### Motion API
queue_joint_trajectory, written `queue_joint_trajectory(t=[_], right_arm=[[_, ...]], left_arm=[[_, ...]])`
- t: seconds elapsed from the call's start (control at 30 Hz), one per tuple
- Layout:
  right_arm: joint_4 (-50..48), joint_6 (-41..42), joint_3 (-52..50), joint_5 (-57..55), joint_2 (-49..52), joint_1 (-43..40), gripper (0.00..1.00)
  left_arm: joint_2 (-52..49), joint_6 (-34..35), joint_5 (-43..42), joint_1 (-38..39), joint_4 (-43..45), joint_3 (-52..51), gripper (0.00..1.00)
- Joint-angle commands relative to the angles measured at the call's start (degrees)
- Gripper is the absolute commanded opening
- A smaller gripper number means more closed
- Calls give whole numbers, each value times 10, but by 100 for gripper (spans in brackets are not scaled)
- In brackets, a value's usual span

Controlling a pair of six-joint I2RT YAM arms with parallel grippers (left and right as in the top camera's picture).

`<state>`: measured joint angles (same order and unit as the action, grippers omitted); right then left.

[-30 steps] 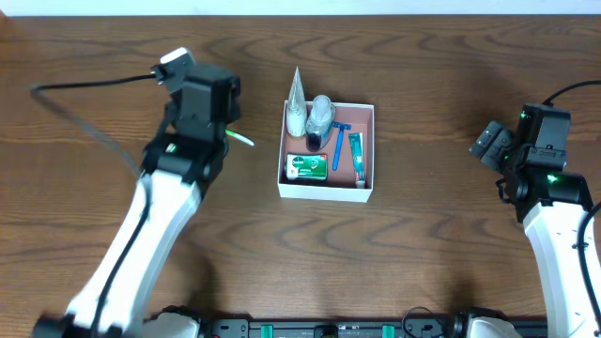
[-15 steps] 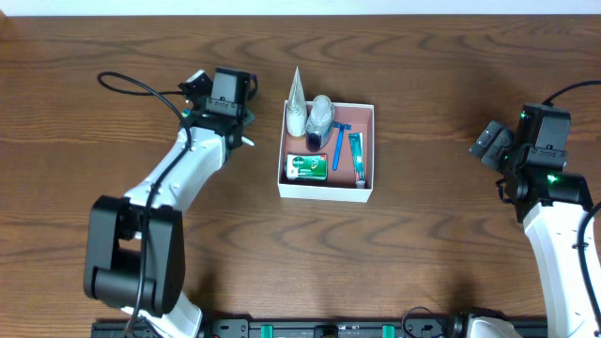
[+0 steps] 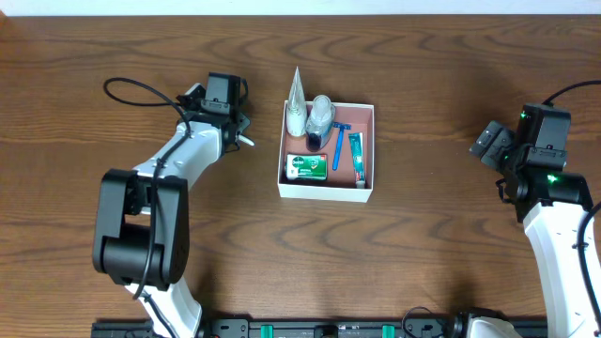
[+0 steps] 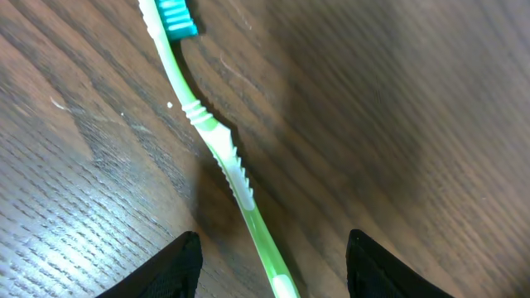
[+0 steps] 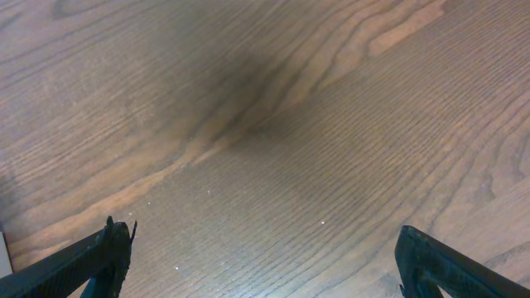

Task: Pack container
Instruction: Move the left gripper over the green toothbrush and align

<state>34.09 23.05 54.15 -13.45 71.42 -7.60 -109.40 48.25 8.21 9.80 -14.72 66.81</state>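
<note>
Your left pincer (image 4: 277, 266), jaws apart astride the green toothbrush (image 4: 217, 141) on the table (image 3: 423, 263) left of the container (image 3: 324, 191), may skid it aside if you close off-centre; the right pincer (image 5: 265, 257) gapes idle.

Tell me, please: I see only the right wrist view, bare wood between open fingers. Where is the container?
Observer: The container sits far to the left of the right gripper, outside your view.
Operator: Is anything left outside it?
Observer: A green toothbrush lies on the table, left of the container.
Operator: Is it already gripped?
Observer: No, the left gripper is open, one finger on each side of the handle.
</note>
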Motion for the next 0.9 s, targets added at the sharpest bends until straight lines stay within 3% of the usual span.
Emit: queue_joint_trajectory(t=[0.0, 0.43, 0.87], right_arm=[[0, 7, 2, -2, 1, -3, 99], [0, 7, 2, -2, 1, -3, 99], [0, 7, 2, -2, 1, -3, 99]], left_arm=[[-12, 7, -3, -1, -2, 7, 57], [-38, 7, -16, -1, -32, 7, 57], [-38, -23, -16, -1, -119, 7, 57]])
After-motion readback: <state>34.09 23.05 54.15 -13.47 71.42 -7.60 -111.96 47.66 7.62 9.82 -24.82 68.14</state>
